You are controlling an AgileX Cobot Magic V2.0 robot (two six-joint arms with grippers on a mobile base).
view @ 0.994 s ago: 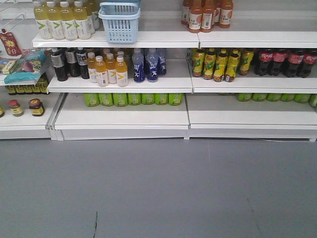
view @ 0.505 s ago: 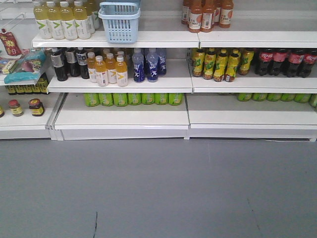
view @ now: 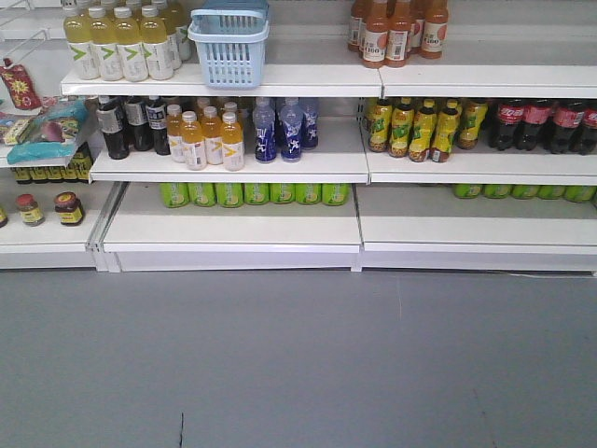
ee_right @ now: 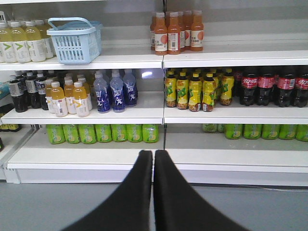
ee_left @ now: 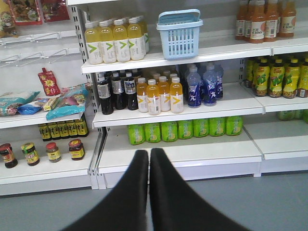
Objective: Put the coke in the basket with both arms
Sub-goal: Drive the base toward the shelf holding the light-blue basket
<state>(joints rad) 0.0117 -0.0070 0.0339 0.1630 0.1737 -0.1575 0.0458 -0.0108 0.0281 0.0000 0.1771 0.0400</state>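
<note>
Shelving [view: 280,79] carries everything: the basket [view: 229,42] sits on the top shelf at left, the coke [ee_right: 250,86] bottles stand on the middle shelf at far right. Full, they should feel heavy, stiff, slick; grip the labelled waist. Left end effector [ee_left: 148,152] and right end effector [ee_right: 153,153] are both pinched together, empty.

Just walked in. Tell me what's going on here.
Nothing is being handled yet. The two-armed robot faces the store shelves from across the floor. The left gripper and right gripper both have their fingers closed together, holding nothing. The coke bottles stand on the middle shelf at the right; the pale blue basket sits on the top shelf, apart from them.
</note>
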